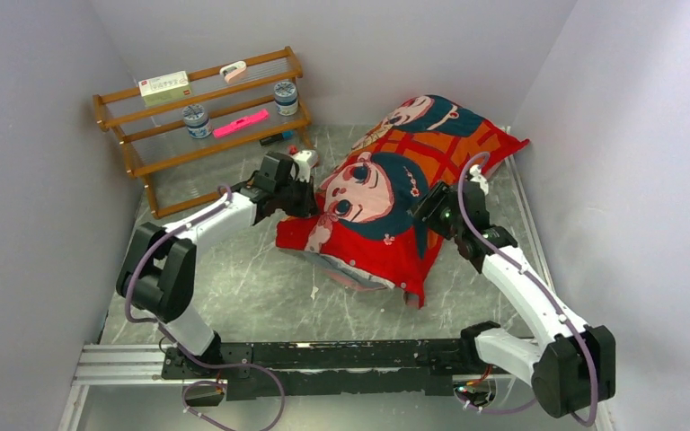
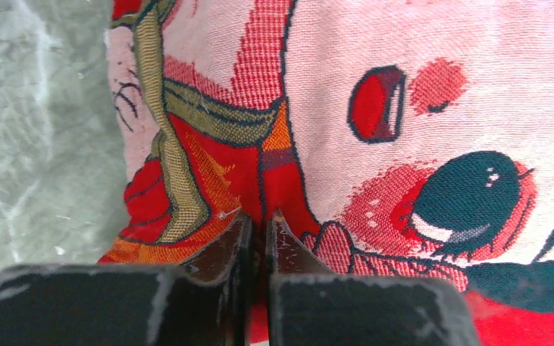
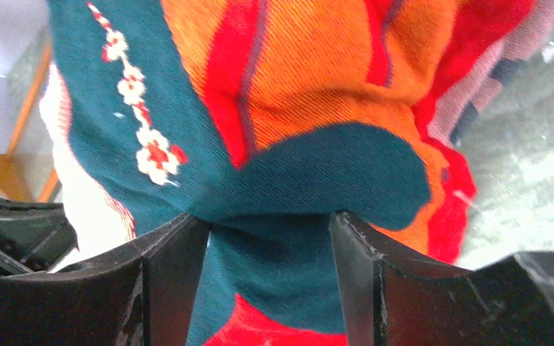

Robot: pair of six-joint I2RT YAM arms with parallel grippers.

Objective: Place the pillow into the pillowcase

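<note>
Top view: I am logging the pillowcase [image 1: 386, 193], plump, with its long axis running from the near centre to the far right corner. The left gripper [image 1: 311, 201] is meeting its left edge and the right gripper [image 1: 431, 212] its right. The pillow is hidden, probably inside.

Left wrist: the left gripper [image 2: 258, 218] is nearly closed and seems to be pinching a thin red fold of the pillowcase [image 2: 418, 108].

Right wrist: the right gripper [image 3: 268, 220] is standing wide, straddling a teal bulge of the pillowcase [image 3: 310, 86].
</note>
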